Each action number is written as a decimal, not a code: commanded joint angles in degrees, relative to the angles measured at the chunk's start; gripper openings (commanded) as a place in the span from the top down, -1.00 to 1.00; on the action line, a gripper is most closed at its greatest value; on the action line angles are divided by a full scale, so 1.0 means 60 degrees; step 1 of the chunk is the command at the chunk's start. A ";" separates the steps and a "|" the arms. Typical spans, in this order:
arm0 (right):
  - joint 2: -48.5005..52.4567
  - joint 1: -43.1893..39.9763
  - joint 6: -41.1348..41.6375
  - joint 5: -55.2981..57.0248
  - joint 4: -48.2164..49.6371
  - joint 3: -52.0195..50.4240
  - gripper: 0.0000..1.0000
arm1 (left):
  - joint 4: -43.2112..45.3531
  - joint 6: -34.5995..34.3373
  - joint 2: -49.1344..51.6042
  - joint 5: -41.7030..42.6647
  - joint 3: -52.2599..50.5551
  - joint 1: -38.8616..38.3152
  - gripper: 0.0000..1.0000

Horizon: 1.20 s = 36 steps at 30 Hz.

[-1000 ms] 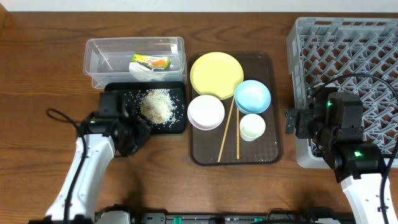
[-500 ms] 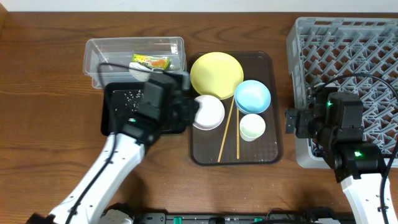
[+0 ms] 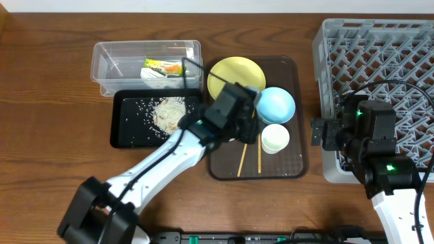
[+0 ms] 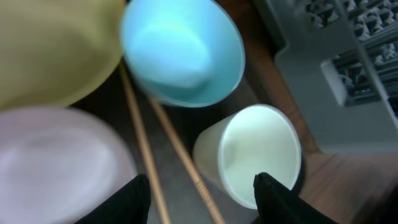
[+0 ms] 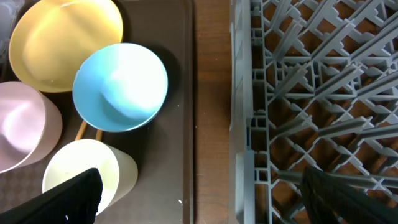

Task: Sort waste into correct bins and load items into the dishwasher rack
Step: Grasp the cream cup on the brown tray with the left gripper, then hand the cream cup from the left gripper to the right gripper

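Note:
My left gripper [image 3: 251,130] [image 4: 202,202] is open and empty, low over the dark brown serving tray [image 3: 293,163], its fingers straddling the wooden chopsticks [image 4: 142,140] [image 3: 240,161] between the pinkish-white bowl [image 4: 56,165] and the pale cup [image 4: 255,152] [image 3: 275,139]. The arm hides most of that bowl in the overhead view. The light blue bowl [image 3: 276,105] [image 4: 180,50] and yellow plate [image 3: 230,76] sit behind. The wrapper [image 3: 166,68] lies in the clear tub [image 3: 108,57]. The rice scraps [image 3: 169,112] lie in the black tray [image 3: 125,132]. My right gripper [image 3: 316,132] [image 5: 211,199] is open beside the grey rack [image 3: 380,61] [image 5: 323,93].
The rack stands at the right edge of the wooden table. A strip of bare wood [image 5: 211,93] separates it from the serving tray [image 5: 180,124]. The right wrist view also shows the blue bowl [image 5: 121,87], cup [image 5: 87,174] and plate [image 5: 62,34].
My left arm has swung from left of the black tray, across it, to over the serving tray, uncovering the rice. The right arm has not moved.

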 commanded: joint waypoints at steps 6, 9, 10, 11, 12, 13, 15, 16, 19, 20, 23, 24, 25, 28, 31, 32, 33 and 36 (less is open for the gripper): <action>-0.0011 0.0069 0.0087 -0.0047 -0.0007 0.0149 -0.98 | -0.0310 -0.0521 0.0892 -0.0058 0.0831 -0.0157 -0.10; -0.0011 0.0069 0.0087 -0.0047 -0.0011 0.0149 -0.99 | -0.0335 -0.0517 0.1286 -0.0062 0.0831 -0.0437 -0.09; -0.0011 0.0069 0.0087 -0.0047 -0.0011 0.0149 -0.99 | -0.0335 -0.0517 0.1417 -0.0066 0.0831 -0.0535 -0.08; -0.0011 0.0069 0.0087 -0.0047 -0.0011 0.0149 -0.99 | -0.0339 -0.0517 0.1577 -0.0106 0.0831 -0.0637 -0.03; -0.0011 0.0069 0.0087 -0.0047 -0.0015 0.0149 -0.99 | -0.0346 -0.0517 0.1712 -0.0157 0.0831 -0.0718 0.00; -0.0011 0.0069 0.0087 -0.0047 -0.0018 0.0149 -0.99 | -0.0361 -0.0521 0.1861 -0.0233 0.0831 -0.0787 0.07; -0.0011 0.0069 0.0087 -0.0047 -0.0018 0.0149 -0.98 | -0.0401 -0.0521 0.2084 -0.0321 0.0831 -0.0849 0.20; -0.0011 0.0069 0.0087 -0.0051 -0.0022 0.0149 -0.98 | -0.0412 -0.0521 0.2153 -0.0317 0.0831 -0.0849 0.30; -0.0015 0.0069 0.0087 -0.0051 -0.0022 0.0149 -0.98 | -0.0492 -0.0521 0.2186 -0.0463 0.0831 -0.0831 0.61; -0.0015 0.0069 0.0087 -0.0051 -0.0022 0.0149 -0.99 | -0.0539 -0.0521 0.2135 -0.0521 0.0831 -0.0801 0.63; -0.0015 0.0069 0.0087 -0.0047 0.0026 0.0149 -0.99 | -0.0882 -0.0525 0.1945 -0.0597 0.0831 -0.0637 0.88; -0.0015 0.0069 0.0087 -0.0047 0.0091 0.0149 -0.98 | -0.1075 -0.0594 0.1840 -0.0597 0.0831 -0.0543 0.89; -0.0011 0.0069 0.0087 -0.0047 0.0149 0.0149 -0.98 | -0.1253 -0.0648 0.1719 -0.0594 0.0831 -0.0430 0.88; -0.0011 0.0069 0.0087 -0.0044 0.0444 0.0149 -0.98 | -0.1654 -0.0812 0.1282 -0.0324 0.0831 0.0015 0.88; 0.0055 0.0066 0.0087 -0.0044 0.0965 0.0149 -0.98 | -0.1577 -0.0962 0.0619 0.1082 0.0831 0.0750 0.88; 0.0109 0.0066 0.0091 -0.0051 0.1122 0.0149 -0.98 | -0.1490 -0.1158 0.0408 0.1541 0.0831 0.1031 0.88; 0.0215 0.0066 0.0106 -0.0160 0.1264 0.0149 -0.98 | -0.1366 -0.1501 0.0200 0.2011 0.0831 0.1355 0.88; 0.0612 0.0066 0.0022 -0.1344 0.1413 0.0149 -0.98 | -0.0732 -0.2583 -0.0153 0.3439 0.0831 0.2506 0.88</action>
